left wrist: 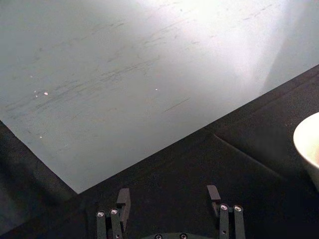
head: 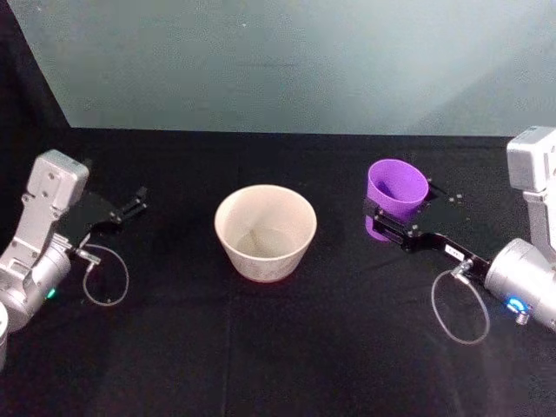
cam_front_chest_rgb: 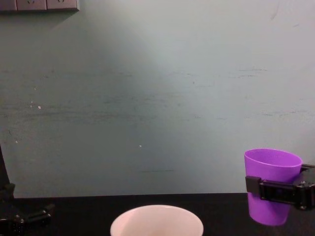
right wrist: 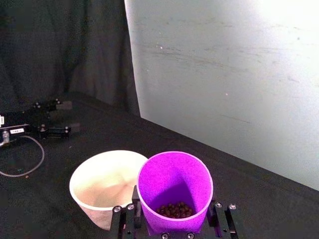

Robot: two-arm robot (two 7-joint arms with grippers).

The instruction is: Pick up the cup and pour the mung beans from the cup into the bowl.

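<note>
Cup (head: 398,187), mung beans (right wrist: 174,209) inside, clamped in right gripper (head: 401,208) just right of the empty bowl (head: 265,233); pour not yet made. Left gripper (head: 137,200) idles agape, left of bowl.

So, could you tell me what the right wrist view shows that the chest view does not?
Right wrist view: dark mung beans at the bottom of the small purple plastic cup. Chest view: the cup's outer side and socket plates on the wall. Both: the right end effector clamped on the cup, the wide cream bowl, the idle left end effector.
</note>
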